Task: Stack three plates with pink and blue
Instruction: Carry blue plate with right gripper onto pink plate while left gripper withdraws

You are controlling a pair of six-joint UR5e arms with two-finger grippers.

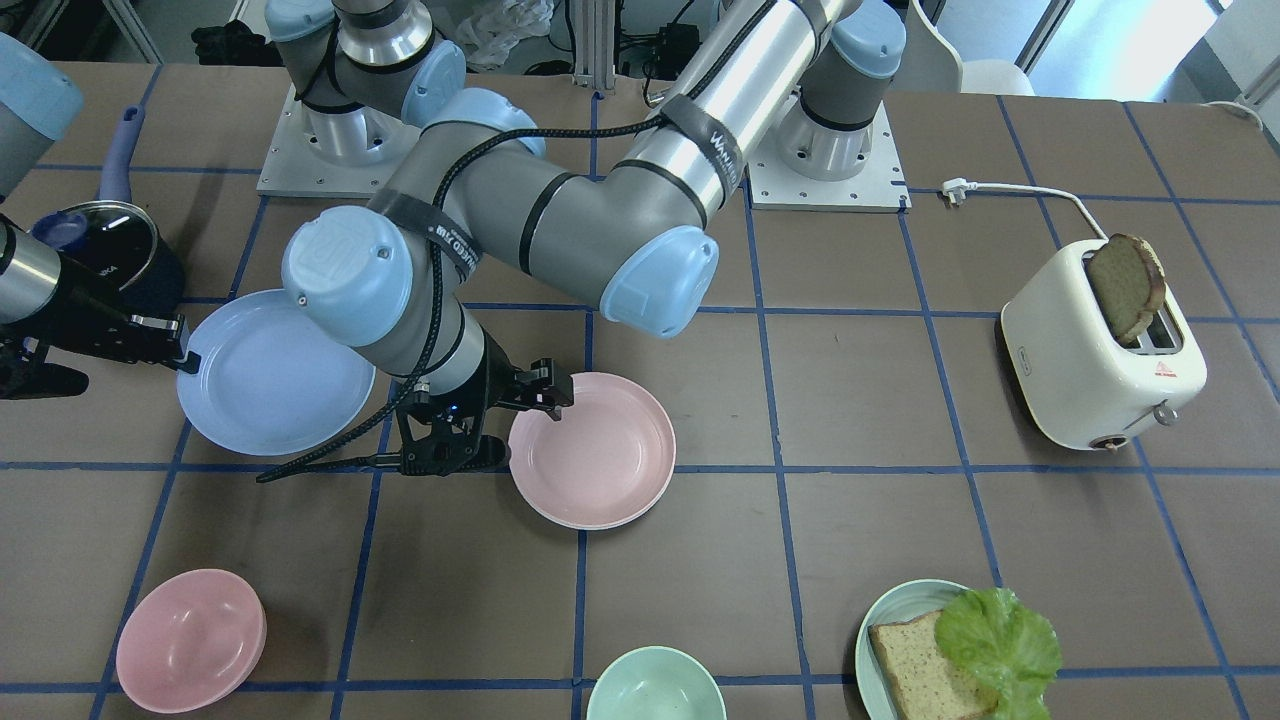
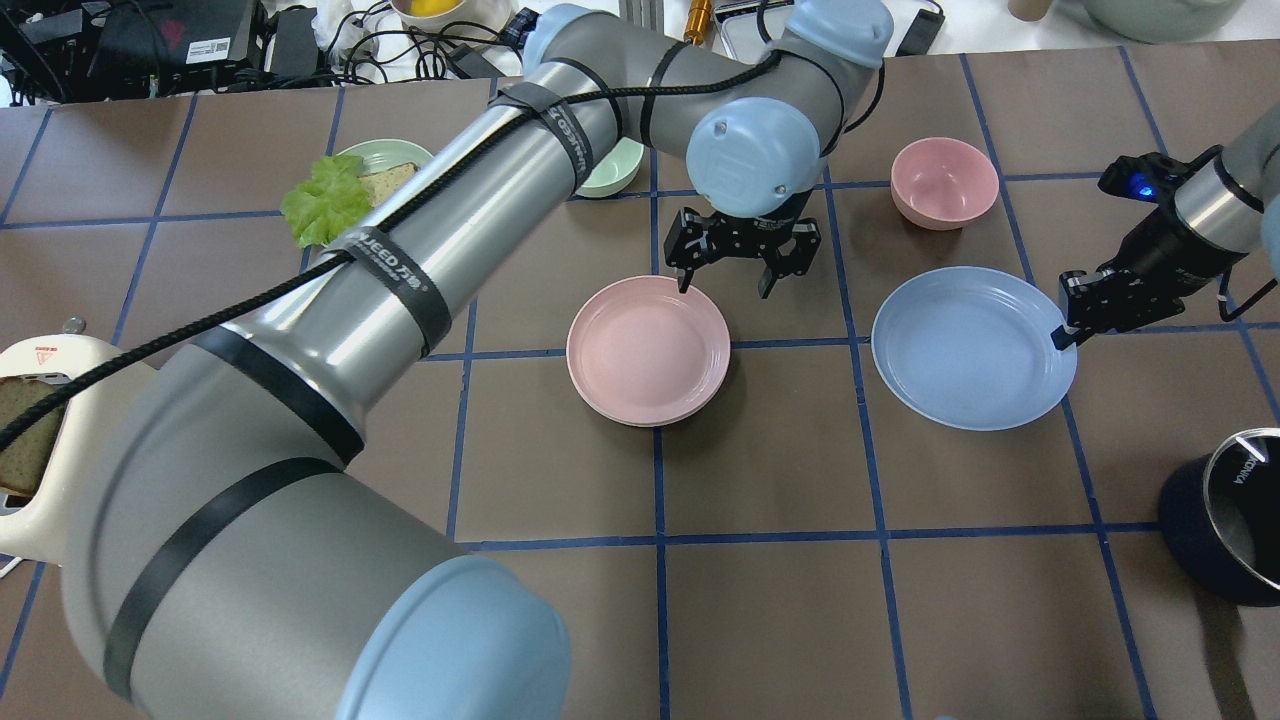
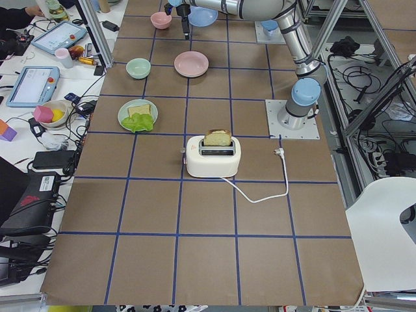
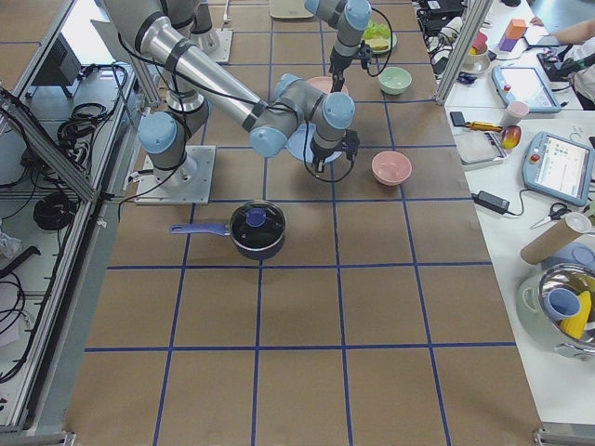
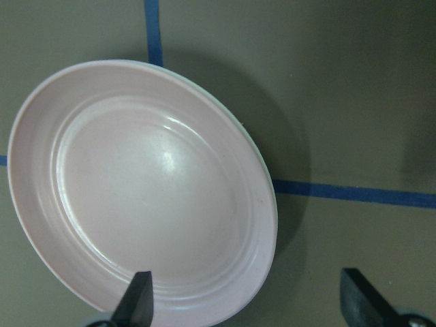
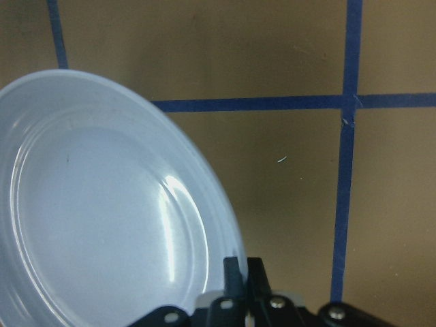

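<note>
The pale pink plate [image 2: 648,350] lies mid-table, also in the front view [image 1: 592,462] and the left wrist view [image 5: 143,191]. A thin pale rim of the cream-white plate [image 2: 648,424] shows under it. My left gripper [image 2: 724,288] is open high above the pink plate's far rim, one finger over the rim and the other over bare table; it holds nothing [image 5: 248,303]. The light blue plate [image 2: 972,345] lies to the right [image 1: 275,372]. My right gripper [image 2: 1058,338] is shut on the blue plate's outer rim, as the right wrist view shows [image 6: 242,269].
A small pink bowl [image 2: 944,182] stands beyond the blue plate. A green bowl [image 2: 610,168] and a teal plate with bread and lettuce [image 2: 370,175] sit at the far side. A dark pot [image 2: 1225,515] is near right. A toaster [image 1: 1100,350] stands at the left end.
</note>
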